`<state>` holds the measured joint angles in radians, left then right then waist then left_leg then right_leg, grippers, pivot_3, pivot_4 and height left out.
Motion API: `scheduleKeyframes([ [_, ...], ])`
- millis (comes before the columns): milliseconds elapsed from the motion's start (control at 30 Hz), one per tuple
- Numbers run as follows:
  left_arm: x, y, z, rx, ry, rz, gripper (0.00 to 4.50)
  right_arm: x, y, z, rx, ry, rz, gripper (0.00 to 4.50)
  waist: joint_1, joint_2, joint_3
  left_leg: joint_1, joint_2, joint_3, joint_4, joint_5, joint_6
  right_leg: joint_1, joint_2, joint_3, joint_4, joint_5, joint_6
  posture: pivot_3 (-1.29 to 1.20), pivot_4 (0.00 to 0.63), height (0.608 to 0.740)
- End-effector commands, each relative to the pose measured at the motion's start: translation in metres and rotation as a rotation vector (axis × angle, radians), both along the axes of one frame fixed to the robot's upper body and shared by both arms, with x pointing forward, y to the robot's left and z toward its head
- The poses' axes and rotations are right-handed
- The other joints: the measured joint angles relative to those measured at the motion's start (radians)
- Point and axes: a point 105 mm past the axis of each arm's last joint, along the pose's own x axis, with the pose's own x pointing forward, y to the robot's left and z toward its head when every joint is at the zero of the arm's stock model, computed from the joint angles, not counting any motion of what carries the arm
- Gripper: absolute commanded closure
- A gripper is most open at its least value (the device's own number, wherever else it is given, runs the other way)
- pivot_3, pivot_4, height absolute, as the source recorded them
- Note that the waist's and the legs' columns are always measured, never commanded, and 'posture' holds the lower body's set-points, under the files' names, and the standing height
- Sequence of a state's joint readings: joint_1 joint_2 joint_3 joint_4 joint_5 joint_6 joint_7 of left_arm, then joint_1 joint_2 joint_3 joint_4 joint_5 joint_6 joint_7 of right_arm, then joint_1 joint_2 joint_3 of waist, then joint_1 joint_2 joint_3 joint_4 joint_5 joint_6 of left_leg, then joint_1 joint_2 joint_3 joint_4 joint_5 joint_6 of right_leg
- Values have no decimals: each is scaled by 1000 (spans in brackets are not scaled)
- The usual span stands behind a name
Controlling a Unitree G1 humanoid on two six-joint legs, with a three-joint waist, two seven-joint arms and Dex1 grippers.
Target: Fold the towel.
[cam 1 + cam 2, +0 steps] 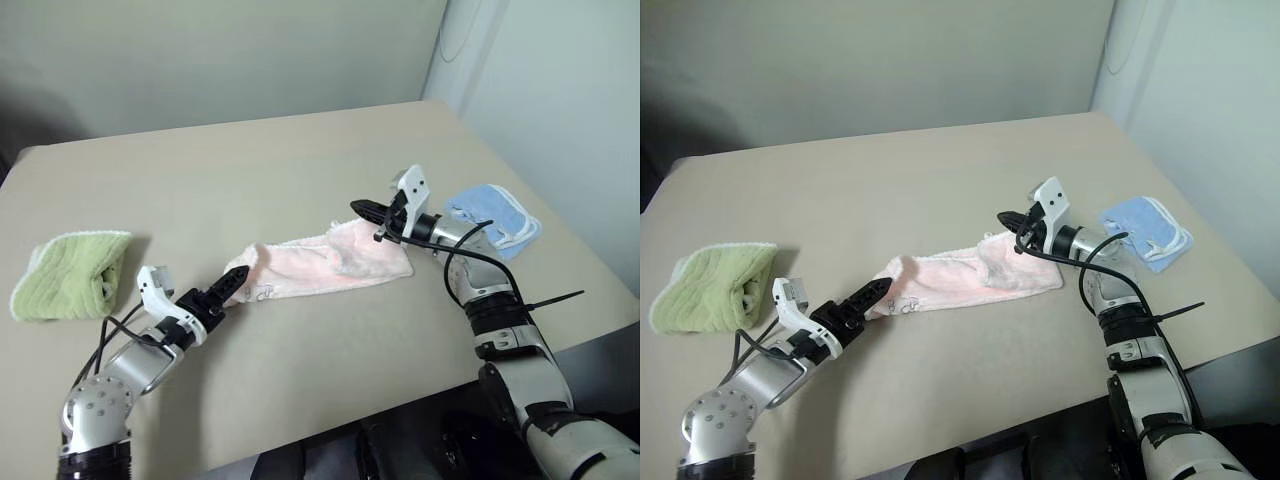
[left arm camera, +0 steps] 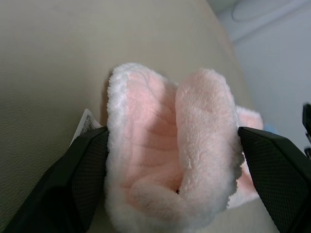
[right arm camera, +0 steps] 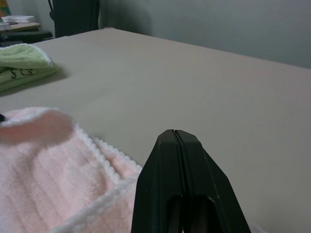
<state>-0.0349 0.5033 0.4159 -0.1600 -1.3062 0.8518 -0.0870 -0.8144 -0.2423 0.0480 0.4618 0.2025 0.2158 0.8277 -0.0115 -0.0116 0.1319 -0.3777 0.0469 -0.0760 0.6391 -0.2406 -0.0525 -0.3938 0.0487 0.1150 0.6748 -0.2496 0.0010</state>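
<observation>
My head pair looks forward and down over the whole table (image 1: 300,150) — both eyes share it, edge to edge. My left wrist camera sits tight against the towel (image 2: 170,155); the right wrist one looks low across the tabletop — toward the far edge, sharing towel and green towel (image 3: 22,60).

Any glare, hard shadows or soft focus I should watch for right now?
Left eye view: even light, no glare; the green towel throws a soft shadow on the table. Left wrist view: the pink towel sits so close between the open left gripper that its bottom edge looks soft. Right wrist view: the shut right gripper is dark, the far end dim.
</observation>
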Motion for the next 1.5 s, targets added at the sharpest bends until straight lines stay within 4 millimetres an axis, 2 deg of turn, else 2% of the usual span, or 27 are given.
scheduleKeyframes([
  [33, -3, 3, -26, 68, 121, -48, 0, -3, 8, 14, 15, -50, 21, 4469, 0, 0, 0, 0, 0, 0, -2, 0, 0, -1, 0, 0, 0, 0, 0, 0, 150, 740],
  [133, 5, 3, -25, 90, 128, -70, 664, -4, 11, 15, 16, -52, 29, 4500, 6, 0, 0, 1, 0, -2, -7, 1, -1, -2, 0, 0, 2, -1, 0, 0, 150, 740],
  [433, 13, 5, -17, 105, 97, -80, 3999, -7, 12, 14, 16, -57, 24, 4500, 10, 0, 0, 0, 0, -3, -7, 0, 3, -1, 0, -1, 3, -1, -1, 0, 150, 740],
  [467, 13, 5, -16, 104, 91, -77, 4336, -7, 12, 13, 16, -57, 23, 4500, 11, 0, 0, 0, 0, -3, -7, 0, 2, -2, 0, -1, 3, -1, -1, 0, 150, 740],
  [500, 14, 5, -16, 104, 89, -75, 4463, -7, 12, 13, 17, -57, 22, 4500, 11, 0, 0, 0, 0, -3, -7, 1, 1, -2, 0, -1, 2, -1, -1, 0, 150, 740],
  [633, 18, 3, 3, 65, 7, -68, 4463, -7, 11, 14, 19, -56, 18, 4500, 11, 0, 0, -1, 0, -3, -8, 1, 0, -3, 0, -1, 2, -1, -1, 0, 150, 740],
  [800, 27, -2, 72, 58, -257, -79, 4463, -4, 5, 16, 25, -57, -6, 4500, 11, -3, 2, -4, 0, -4, -7, 1, 0, -5, 0, -2, 3, -1, -1, 0, 150, 740],
  [900, 30, -18, 113, 89, -378, -134, 4463, -1, 0, 17, 32, -56, -27, 4500, 11, -3, 2, -5, 0, -5, -6, 3, -3, -5, 0, -2, 2, -1, 0, 0, 150, 740],
  [1033, 34, -45, 144, 142, -448, -242, 4463, 3, -5, 19, 43, -63, -56, 4500, 9, -3, 2, -5, 0, -4, -5, 3, -3, -5, 0, -2, 1, 0, 1, 0, 150, 740],
  [1100, 38, -58, 149, 157, -449, -293, 4463, 7, -10, 22, 61, -65, -84, 4500, 9, -3, 2, -5, 0, -4, -5, 2, -3, -5, 0, -2, 1, 0, 2, 0, 150, 740],
  [1233, 52, -112, 156, 230, -428, -469, 4463, 31, -50, 35, 118, -85, -282, 4500, 14, -3, 2, -5, 0, -5, -4, 2, -1, -5, 0, -2, 1, 1, 3, 0, 150, 740],
  [1300, 58, -132, 154, 262, -411, -541, 4463, 41, -67, 37, 127, -91, -377, 4500, 18, -3, 2, -6, 0, -5, -2, 0, 2, -5, -1, -2, 0, 2, 5, 0, 150, 740],
  [1400, 65, -159, 146, 319, -384, -642, 4463, 48, -89, 40, 155, -98, -480, 4500, 17, -3, 2, -7, 0, -4, -1, -4, 9, -4, -1, -1, -2, 3, 6, 0, 150, 740],
  [1500, 64, -184, 127, 412, -350, -763, 4463, 49, -104, 42, 189, -107, -548, 4500, 15, -3, 2, -7, 0, -4, -2, -4, 9, -5, -1, -1, -3, 3, 6, 0, 150, 740],
])
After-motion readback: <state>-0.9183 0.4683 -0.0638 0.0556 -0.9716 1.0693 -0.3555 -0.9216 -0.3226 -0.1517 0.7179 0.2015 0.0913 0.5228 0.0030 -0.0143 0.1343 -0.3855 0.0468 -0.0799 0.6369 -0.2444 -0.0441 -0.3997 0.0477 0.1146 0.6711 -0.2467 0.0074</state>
